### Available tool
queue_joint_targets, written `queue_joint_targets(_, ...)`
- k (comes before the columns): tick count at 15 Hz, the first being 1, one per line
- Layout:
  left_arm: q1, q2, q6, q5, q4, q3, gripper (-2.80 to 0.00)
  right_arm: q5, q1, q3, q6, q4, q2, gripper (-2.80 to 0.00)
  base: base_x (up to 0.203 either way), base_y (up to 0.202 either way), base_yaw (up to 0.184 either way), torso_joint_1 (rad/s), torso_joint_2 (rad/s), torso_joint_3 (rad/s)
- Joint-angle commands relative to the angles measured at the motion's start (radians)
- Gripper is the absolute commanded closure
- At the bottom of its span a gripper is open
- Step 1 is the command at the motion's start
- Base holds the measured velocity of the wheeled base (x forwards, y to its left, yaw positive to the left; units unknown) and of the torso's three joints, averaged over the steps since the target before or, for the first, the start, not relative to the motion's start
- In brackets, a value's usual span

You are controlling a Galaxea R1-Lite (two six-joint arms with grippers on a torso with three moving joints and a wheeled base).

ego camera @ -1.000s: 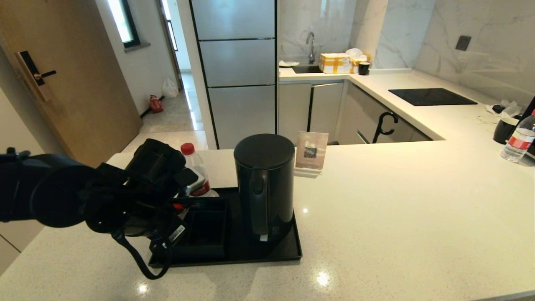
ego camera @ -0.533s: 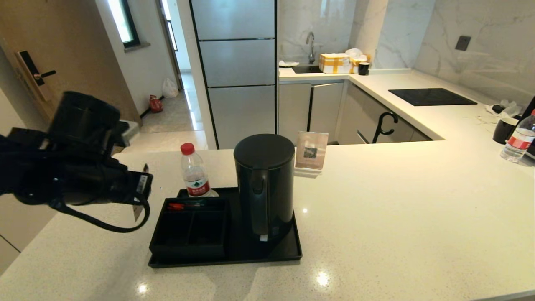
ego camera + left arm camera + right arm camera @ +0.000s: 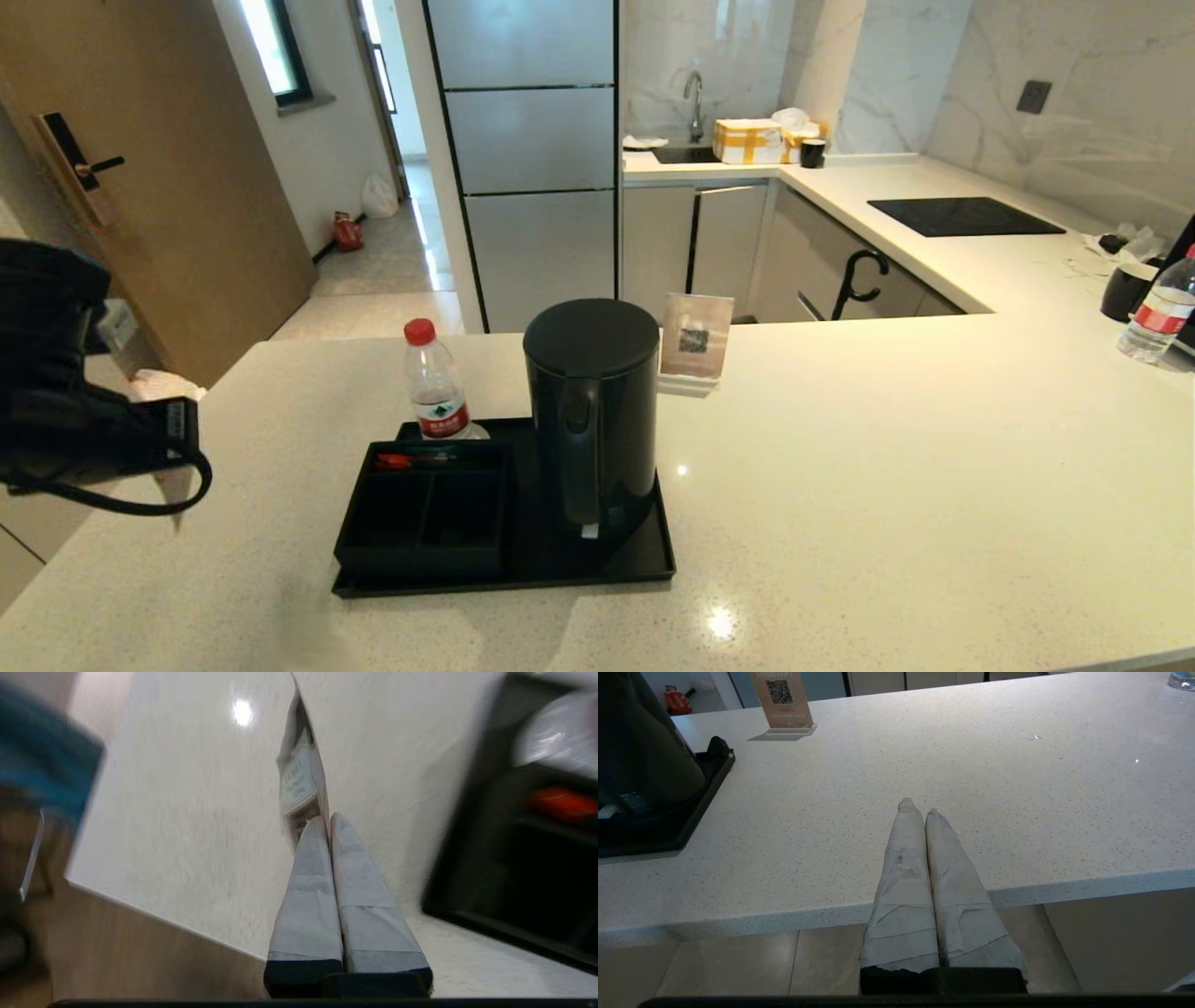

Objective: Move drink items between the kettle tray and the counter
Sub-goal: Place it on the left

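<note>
Head view: matte cylindrical kettle [image 3: 591, 411] on flat black tray [image 3: 644, 566]

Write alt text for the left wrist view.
The left gripper, shut, pinches a thin flat tea sachet edge-on above the pale speckled counter. The black kettle tray lies blurred to one side, with something red in its compartment box, and the counter's edge with wood-toned flooring beyond shows on the other side.
</note>
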Motion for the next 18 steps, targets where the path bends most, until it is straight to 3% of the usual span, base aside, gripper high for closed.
queue_joint_targets(1,0.032,0.081,-0.007,-0.013,-0.043,0.069,0.00,0.000,0.000,0.002,0.002,0.000,0.001,0.00,0.000,0.000,0.000,0.000,0.00,0.000)
queue_joint_targets(7,0.026,0.253,-0.006,-0.033,-0.206,0.156,0.00,-0.001,0.000,0.002,0.002,0.000,0.001,0.00,0.000,0.000,0.000,0.000,0.00,0.000)
queue_joint_targets(10,0.025,0.274,-0.006,-0.033,-0.228,0.161,0.00,-0.001,0.000,0.001,0.002,0.000,0.001,0.00,0.000,0.000,0.000,0.000,0.00,0.000)
queue_joint_targets(11,0.025,0.275,-0.006,-0.035,-0.228,0.158,-2.80,0.000,0.000,0.002,0.002,0.000,0.001,0.00,0.000,0.000,0.000,0.000,0.00,0.000)
queue_joint_targets(18,0.017,0.244,-0.008,-0.035,-0.230,0.161,-2.80,0.000,0.000,0.002,0.000,0.000,0.001,0.00,0.000,0.000,0.000,0.000,0.00,0.000)
